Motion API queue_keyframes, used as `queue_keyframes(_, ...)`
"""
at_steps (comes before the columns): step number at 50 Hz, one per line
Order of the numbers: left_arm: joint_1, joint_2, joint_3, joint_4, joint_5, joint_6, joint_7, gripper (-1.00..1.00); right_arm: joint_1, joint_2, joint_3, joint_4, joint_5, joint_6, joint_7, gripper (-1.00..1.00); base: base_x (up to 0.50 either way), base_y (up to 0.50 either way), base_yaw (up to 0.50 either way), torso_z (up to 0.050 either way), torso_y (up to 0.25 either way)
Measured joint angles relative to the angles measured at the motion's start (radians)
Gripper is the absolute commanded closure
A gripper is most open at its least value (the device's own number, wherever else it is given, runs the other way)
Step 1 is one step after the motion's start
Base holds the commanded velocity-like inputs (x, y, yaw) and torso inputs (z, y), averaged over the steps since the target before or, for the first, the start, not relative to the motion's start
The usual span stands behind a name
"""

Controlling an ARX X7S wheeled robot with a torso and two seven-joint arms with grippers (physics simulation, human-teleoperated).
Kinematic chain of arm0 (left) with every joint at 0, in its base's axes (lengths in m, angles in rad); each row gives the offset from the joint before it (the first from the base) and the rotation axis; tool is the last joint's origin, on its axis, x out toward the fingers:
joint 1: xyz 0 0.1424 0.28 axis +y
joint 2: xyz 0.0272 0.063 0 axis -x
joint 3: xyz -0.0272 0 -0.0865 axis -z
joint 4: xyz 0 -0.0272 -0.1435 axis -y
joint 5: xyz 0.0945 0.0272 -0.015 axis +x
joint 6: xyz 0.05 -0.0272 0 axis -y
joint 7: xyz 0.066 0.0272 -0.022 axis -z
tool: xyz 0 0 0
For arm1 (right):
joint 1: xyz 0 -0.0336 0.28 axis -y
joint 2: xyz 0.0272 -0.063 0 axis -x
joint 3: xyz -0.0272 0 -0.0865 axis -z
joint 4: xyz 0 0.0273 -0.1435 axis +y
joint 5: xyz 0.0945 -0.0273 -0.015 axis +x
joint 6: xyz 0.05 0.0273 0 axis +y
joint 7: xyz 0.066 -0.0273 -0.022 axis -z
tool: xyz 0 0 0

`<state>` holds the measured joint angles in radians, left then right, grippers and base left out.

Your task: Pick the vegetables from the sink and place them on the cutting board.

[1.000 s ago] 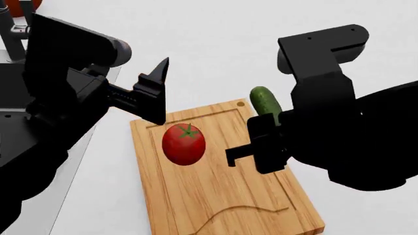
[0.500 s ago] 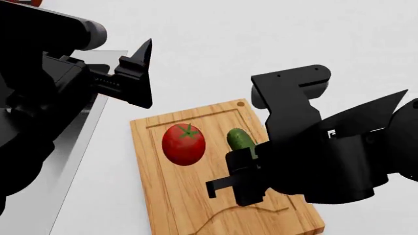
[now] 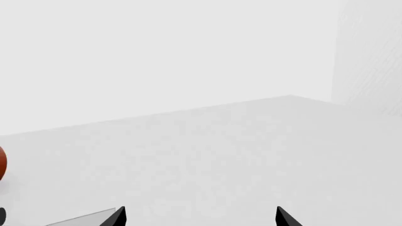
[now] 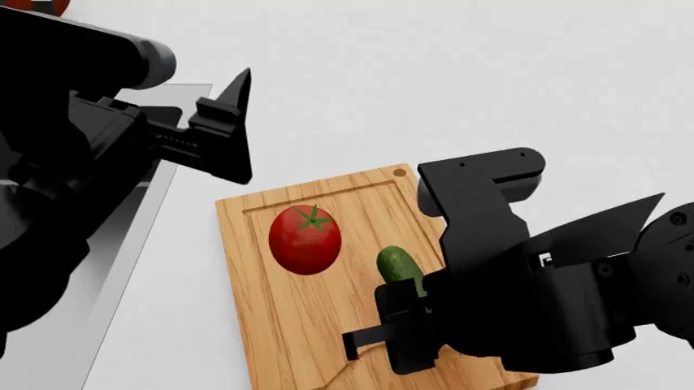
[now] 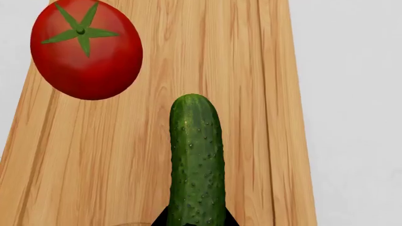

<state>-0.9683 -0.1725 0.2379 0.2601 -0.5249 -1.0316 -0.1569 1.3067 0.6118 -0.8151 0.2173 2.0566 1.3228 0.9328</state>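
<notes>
1. White table [image 4: 456, 73], plain and pale, stretching under everything in the head view and across the left wrist view.
2. Sink [image 4: 103, 268] at the table's left edge, only a steel strip of rim in sight in the head view, mostly hidden behind the left arm.
3. Cutting board [image 4: 276, 325], light wood with a grooved border and a small hole at its far right corner, lying flat on the table just beside the sink rim.
4. Right tool [image 4: 407, 305] low over the board's near right part, closed around the cucumber's near end, with its fingers largely hidden behind the cucumber in the right wrist view.
5. Left tool [image 4: 233, 130] raised above the table near the board's far left corner, touching nothing; two dark fingertips [image 3: 119, 216] set well apart in the left wrist view, spread wide and holding nothing.
6. Tomato [image 4: 305, 239], glossy red with a green star stem, resting on the far left part of the board, clear of both tools.
7. Cucumber [image 4: 399, 265], short and dark green, above the board's middle right, free end pointing toward the far edge, near the tomato but not touching it; contact with the wood impossible to tell.
</notes>
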Motion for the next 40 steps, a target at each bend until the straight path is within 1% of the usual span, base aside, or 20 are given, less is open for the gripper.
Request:
queue_keyframes(1, 0.0, 0.0, 0.001, 0.0, -0.001, 0.001, 0.0, -1.0, -0.001, 0.001, -0.001, -0.001, 0.001, -0.001, 0.001, -1.0, 0.0, 0.0, 0.0, 0.0, 0.01)
queue_keyframes(15, 0.001, -0.004, 0.012, 0.0, -0.011, 0.004, -0.006, -1.0, 0.014, 0.015, 0.004, -0.008, -0.001, -0.011, 0.001, -1.0, 0.0, 0.0, 0.0, 0.0, 0.0)
queue_keyframes(27, 0.0, -0.01, 0.013, 0.009, -0.024, 0.001, -0.016, -1.0, 0.069, 0.028, 0.041, -0.021, -0.019, -0.038, -0.017, -1.0, 0.0, 0.0, 0.0, 0.0, 0.0)
queue_keyframes(33, 0.006, -0.015, 0.007, 0.025, -0.031, -0.006, -0.027, -1.0, 0.061, 0.05, 0.083, -0.074, -0.071, -0.091, -0.044, -1.0, 0.0, 0.0, 0.0, 0.0, 0.0)
queue_keyframes(40, 0.032, -0.027, -0.001, 0.07, -0.034, -0.013, -0.053, -1.0, -0.006, 0.097, 0.151, -0.216, -0.185, -0.199, -0.093, -1.0, 0.0, 0.0, 0.0, 0.0, 0.0)
